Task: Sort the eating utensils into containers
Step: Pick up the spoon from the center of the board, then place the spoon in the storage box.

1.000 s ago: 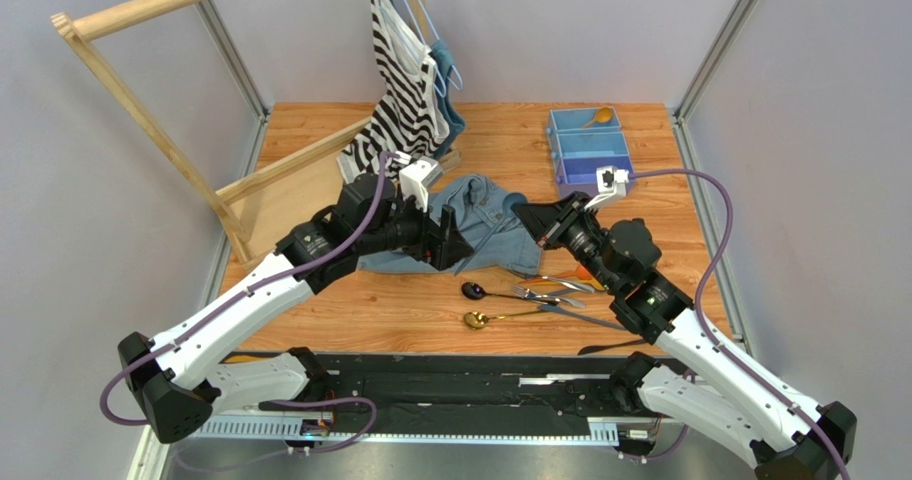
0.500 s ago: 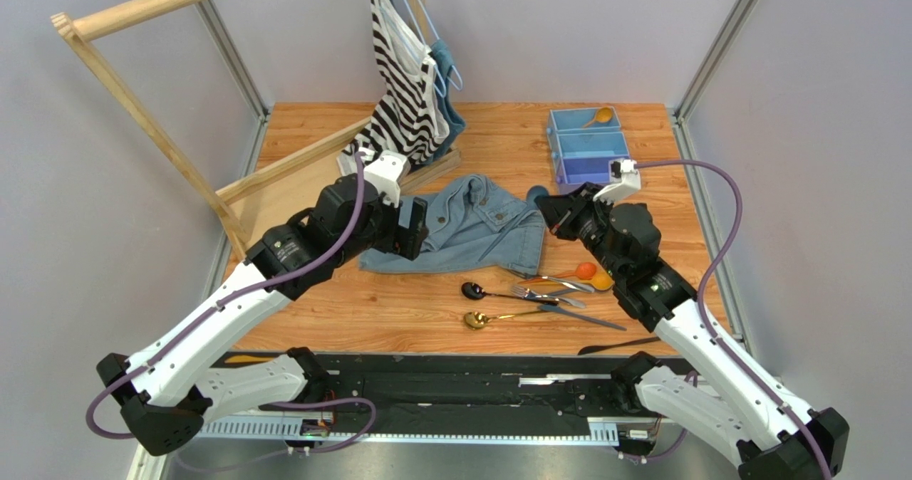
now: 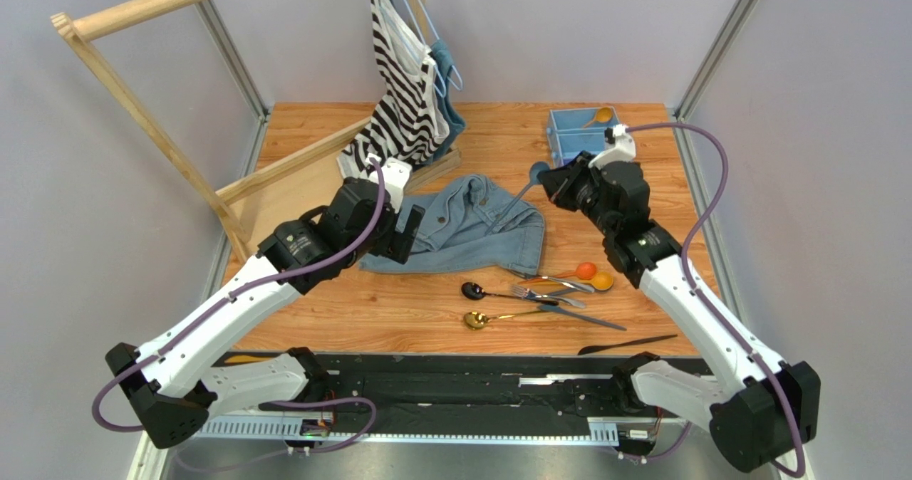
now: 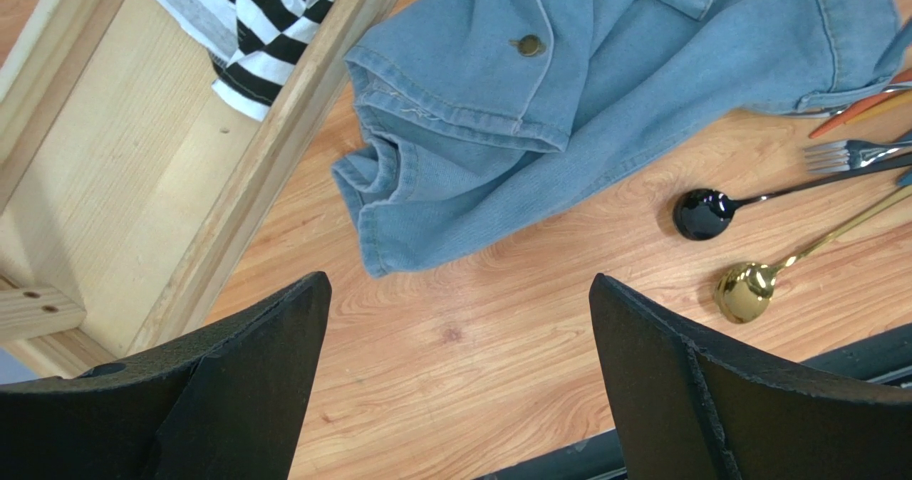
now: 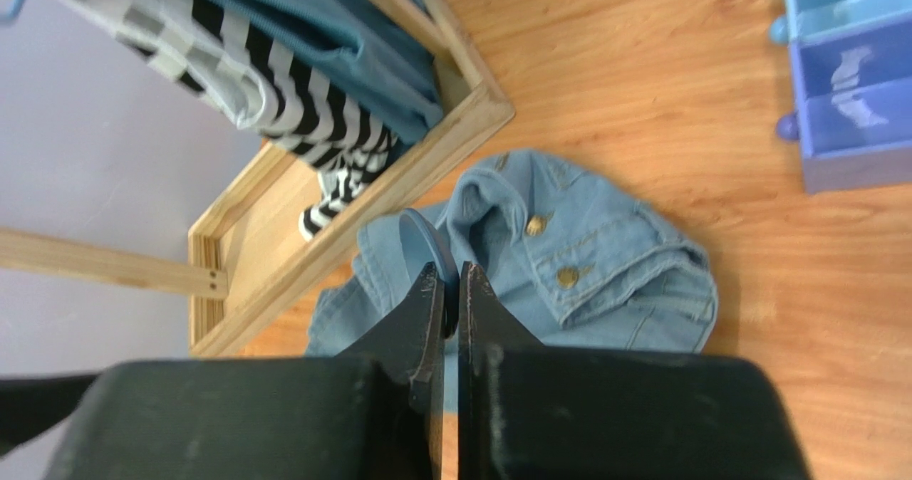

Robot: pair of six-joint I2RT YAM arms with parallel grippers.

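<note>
A grained, honey-coloured wooden tabletop [image 3: 503, 138] carries everything. At its left stands a pale square-section timber rack [image 3: 139, 106], with a soft black-and-white striped knit top [image 3: 401, 85] hanging by the far end. A crumpled light blue denim jacket [image 3: 471, 229] with stitched seams and round metal buttons lies flat in the middle.

At the far right sits the light blue rectangular plastic tray [image 3: 556, 130], smooth and glossy, split by straight dividers. An orange spoon [image 3: 599, 117] lies slanted in its farthest compartment. The right arm hides much of the nearer compartments from above.

The right gripper [image 5: 447, 277] has its black fingers pressed almost together on the handle of a matte blue plastic spoon [image 3: 525, 189]. The spoon's rounded bowl sticks out past the tips, in the air over the jacket's collar, just left of the tray.

The left gripper [image 4: 458, 288] hangs over bare wood at the jacket's near hem, jaws spread wide, nothing between them.

Near the front edge, well apart from the tray, lie loose pieces: a long dark flat knife [image 3: 626, 344], thin silver forks [image 3: 541, 293], a glossy black spoon [image 4: 703, 212], a shiny gold spoon [image 4: 746, 290], and a second orange spoon [image 3: 584, 271] touching a yellow spoon [image 3: 603, 281].
</note>
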